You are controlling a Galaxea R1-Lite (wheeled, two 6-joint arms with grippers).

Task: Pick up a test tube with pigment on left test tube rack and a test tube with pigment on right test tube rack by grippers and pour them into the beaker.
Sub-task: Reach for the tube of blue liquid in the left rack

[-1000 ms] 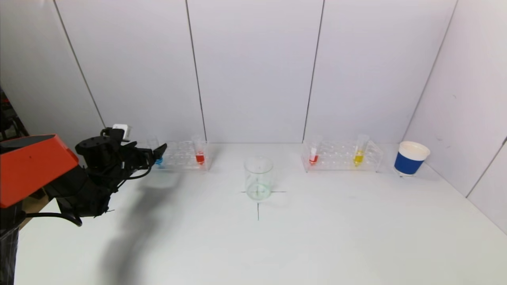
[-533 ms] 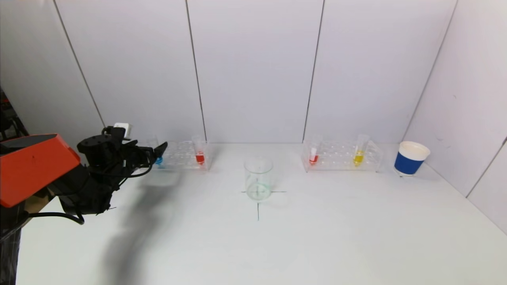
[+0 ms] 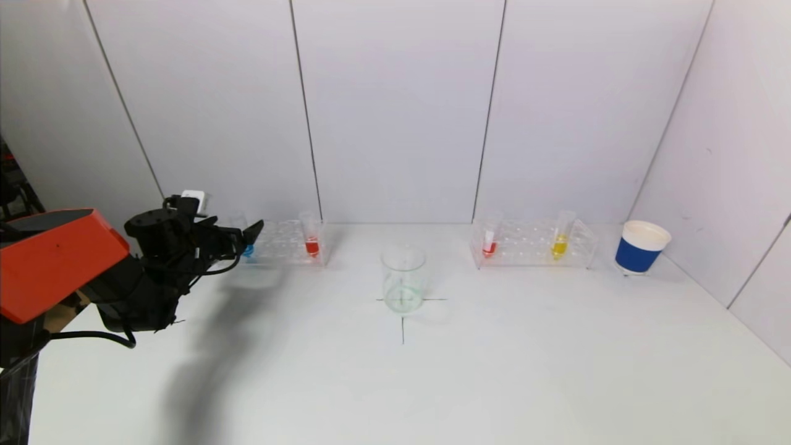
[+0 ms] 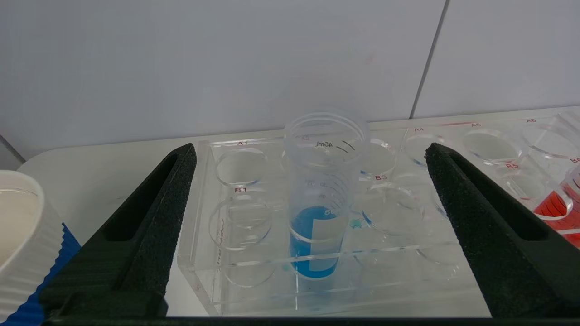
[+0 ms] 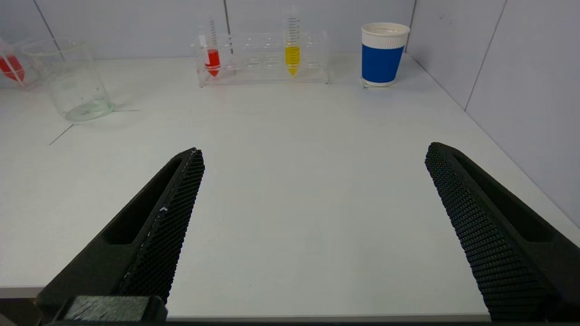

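The left rack (image 3: 281, 242) holds a blue-pigment tube (image 3: 248, 250) and a red-pigment tube (image 3: 311, 245). My left gripper (image 3: 246, 236) is open just in front of the blue tube. In the left wrist view the blue tube (image 4: 319, 213) stands between my open fingers (image 4: 154, 217) without touching them. The right rack (image 3: 531, 244) holds a red tube (image 3: 489, 247) and a yellow tube (image 3: 559, 245). The glass beaker (image 3: 403, 279) stands at the table's middle. My right gripper (image 5: 312, 151) is open and empty over the table's near edge, far from its rack (image 5: 267, 56).
A blue-and-white paper cup (image 3: 640, 247) stands right of the right rack. Another such cup (image 4: 22, 235) shows beside the left rack in the left wrist view. Walls close in behind the racks and on the right.
My left gripper has crept a little forward towards the blue tube, still open. Nothing else has moved.
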